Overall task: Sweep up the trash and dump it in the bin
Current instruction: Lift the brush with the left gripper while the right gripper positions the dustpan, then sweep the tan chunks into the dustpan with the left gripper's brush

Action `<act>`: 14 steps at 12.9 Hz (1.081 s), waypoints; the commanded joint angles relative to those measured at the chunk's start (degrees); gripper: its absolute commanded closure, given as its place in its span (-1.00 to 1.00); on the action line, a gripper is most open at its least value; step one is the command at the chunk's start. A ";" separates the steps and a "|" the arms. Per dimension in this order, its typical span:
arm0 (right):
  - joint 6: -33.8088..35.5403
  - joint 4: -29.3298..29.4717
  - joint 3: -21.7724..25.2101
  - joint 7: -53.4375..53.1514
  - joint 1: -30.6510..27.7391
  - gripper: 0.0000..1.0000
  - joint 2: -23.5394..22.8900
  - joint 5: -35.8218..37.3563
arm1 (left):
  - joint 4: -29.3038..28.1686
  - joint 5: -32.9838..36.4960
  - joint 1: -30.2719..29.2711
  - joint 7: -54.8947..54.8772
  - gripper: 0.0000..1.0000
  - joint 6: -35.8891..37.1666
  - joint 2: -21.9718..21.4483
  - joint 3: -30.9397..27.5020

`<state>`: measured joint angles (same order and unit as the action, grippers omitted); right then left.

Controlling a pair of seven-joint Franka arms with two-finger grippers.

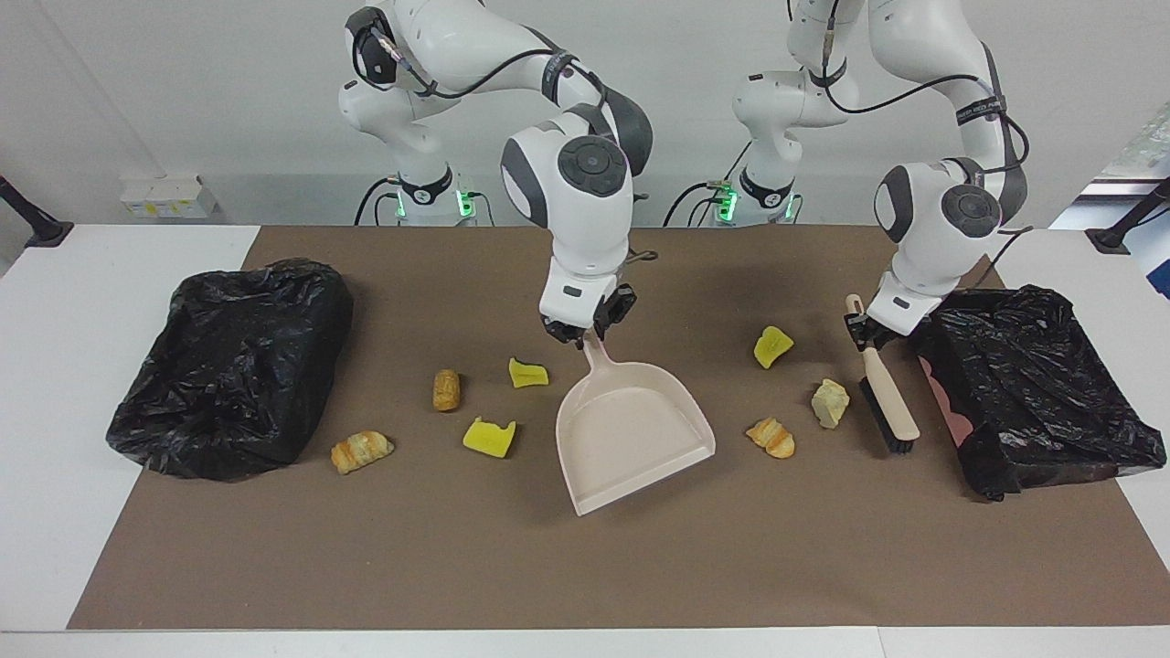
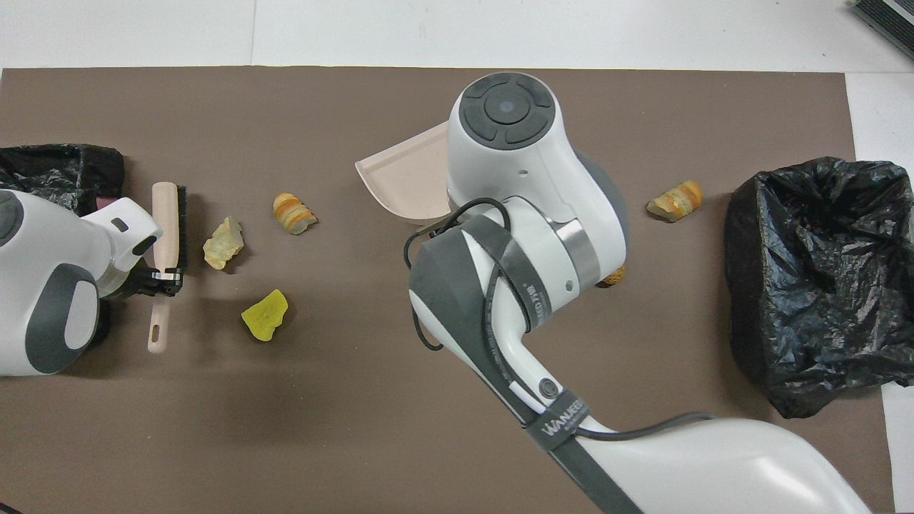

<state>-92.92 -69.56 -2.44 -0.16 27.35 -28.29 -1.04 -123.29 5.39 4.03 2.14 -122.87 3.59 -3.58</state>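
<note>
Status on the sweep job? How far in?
Early. Done: tools are picked up. The right gripper holds the dustpan by its handle; the left gripper holds the brush. Left: all seven trash pieces, like the croissant, lie on the brown mat; the dustpan is empty.

A plain white wall (image 1: 183, 82) backs a white table (image 1: 55, 366) covered by a brown mat (image 1: 548, 567). A small white box (image 1: 169, 196) rests against the wall.

Bright, even light from above, soft faint shadows on the brown mat (image 1: 585, 567), both views sharp.
</note>
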 commanded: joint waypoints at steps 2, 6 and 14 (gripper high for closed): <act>3.80 -6.96 -0.55 15.50 -1.42 1.00 5.51 0.86 | 0.16 0.85 -0.26 -0.55 1.00 -0.44 0.01 0.33; -6.10 -23.04 -0.55 31.24 -1.42 1.00 12.89 2.35 | -0.46 0.67 0.63 -2.05 1.00 -0.08 -0.34 0.68; -9.64 -25.89 -0.64 47.80 -1.16 1.00 12.30 3.32 | -3.18 -0.47 8.00 -3.45 1.00 0.18 -0.43 0.95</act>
<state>-100.65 -93.82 -2.55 46.25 26.57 -16.44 1.49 -125.40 5.32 10.41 -0.51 -122.74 3.64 -1.99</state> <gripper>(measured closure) 0.674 0.749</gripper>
